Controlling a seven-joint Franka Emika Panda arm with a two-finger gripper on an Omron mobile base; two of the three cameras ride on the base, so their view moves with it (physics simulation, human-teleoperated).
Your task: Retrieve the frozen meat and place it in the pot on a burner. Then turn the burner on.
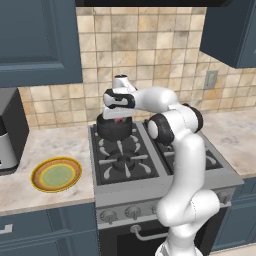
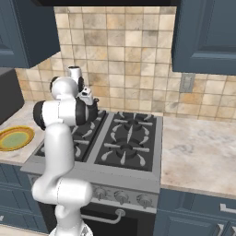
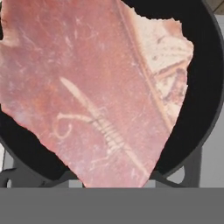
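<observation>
The meat (image 3: 92,87) fills the centre of the hand view, pinkish-red with a pale patch at upper right, the black pot (image 3: 199,105) ringing it. In the left base view a sliver of meat (image 1: 119,120) shows at centre, pinched in the closed gripper (image 1: 118,118) right over the pot (image 1: 114,128) on the stove's back-left burner. A plate (image 1: 56,174) lies lower left.

Rising from the base, bending at the elbow (image 1: 165,127) and reaching back-left, wrist turned so the hand is pointing straight down. Gripper (image 1: 118,119) hanging low with its 2 fingers closed, clamping the frozen meat (image 3: 87,87) between them, directly over the pot (image 1: 114,127).
</observation>
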